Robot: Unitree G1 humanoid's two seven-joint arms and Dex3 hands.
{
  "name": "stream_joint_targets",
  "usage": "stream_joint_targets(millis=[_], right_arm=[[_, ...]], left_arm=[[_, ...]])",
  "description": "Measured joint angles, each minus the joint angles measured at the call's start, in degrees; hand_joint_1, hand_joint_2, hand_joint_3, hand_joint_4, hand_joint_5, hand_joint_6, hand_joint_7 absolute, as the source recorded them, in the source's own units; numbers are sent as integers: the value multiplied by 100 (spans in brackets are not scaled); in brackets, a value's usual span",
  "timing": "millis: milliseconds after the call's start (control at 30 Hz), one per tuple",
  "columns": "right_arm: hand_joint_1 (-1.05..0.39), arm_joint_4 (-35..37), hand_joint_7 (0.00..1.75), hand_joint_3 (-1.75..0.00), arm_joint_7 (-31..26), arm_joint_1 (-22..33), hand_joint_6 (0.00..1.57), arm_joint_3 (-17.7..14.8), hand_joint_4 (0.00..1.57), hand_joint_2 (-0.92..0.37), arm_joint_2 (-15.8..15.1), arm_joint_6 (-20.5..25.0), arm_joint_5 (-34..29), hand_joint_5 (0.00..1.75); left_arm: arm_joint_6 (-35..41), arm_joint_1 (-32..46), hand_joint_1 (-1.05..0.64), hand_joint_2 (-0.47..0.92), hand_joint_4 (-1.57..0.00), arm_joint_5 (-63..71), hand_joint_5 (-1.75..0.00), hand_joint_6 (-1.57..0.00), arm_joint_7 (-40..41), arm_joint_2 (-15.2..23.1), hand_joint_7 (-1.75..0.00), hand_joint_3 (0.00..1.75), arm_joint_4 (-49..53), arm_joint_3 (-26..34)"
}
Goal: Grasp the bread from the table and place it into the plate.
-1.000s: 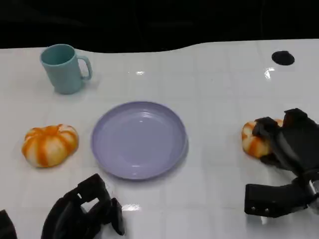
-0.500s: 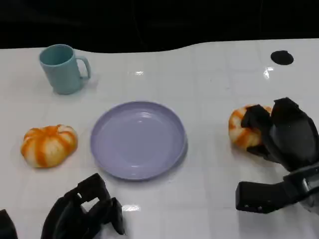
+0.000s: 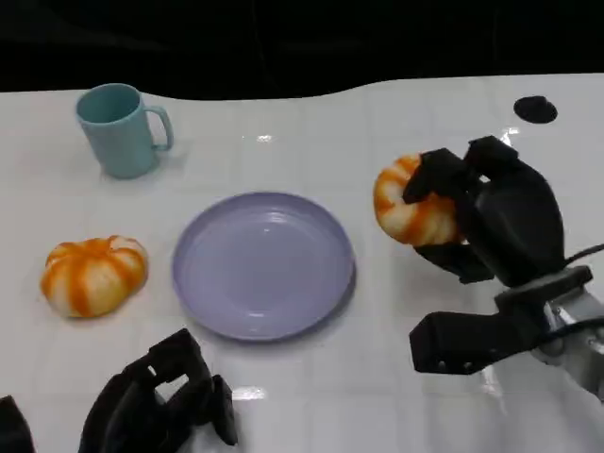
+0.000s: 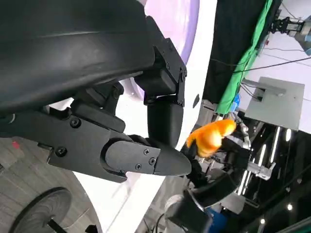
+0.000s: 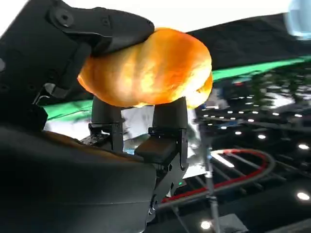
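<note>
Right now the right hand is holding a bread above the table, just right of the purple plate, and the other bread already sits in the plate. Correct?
Not quite. The right hand does hold a bread just right of the plate, but the other bread lies on the table left of the plate, not in it. The head view shows this.

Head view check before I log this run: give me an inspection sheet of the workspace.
Surface: white table, glossy, a dark round spot near its far right corner.
Job's things: bread lifted off the table, right of the purple plate, which holds nothing; second bread lies left of the plate.
Clutter: teal mug, upright, far left.
Hands: right hand grips the lifted bread; left hand holds nothing, low at near edge.
Cables: thin one by the right forearm.
Surroundings: dark background.
</note>
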Motion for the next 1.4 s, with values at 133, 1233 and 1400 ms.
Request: stream_joint_targets(millis=[133,1233,1400], right_arm=[[-15,-190,172,-158,395,-3,83,-79,104,-18,95,-173,101,175],[-16,1067,117,-107,1205,-530,83,173,87,-45,1282,-753,68,151],[-27,1163,49,-45,1528,-619,68,132,60,-71,1481,-728,172,101]], left_arm=[[-78,1,-64,92,-80,5,-175,-65,3,-10,-166,24,0,9],[-1,129,-64,92,-80,-28,-175,-65,19,-93,-166,21,-187,-91],[3,163,-64,92,-80,-12,-175,-65,20,-92,-166,21,-261,-104]])
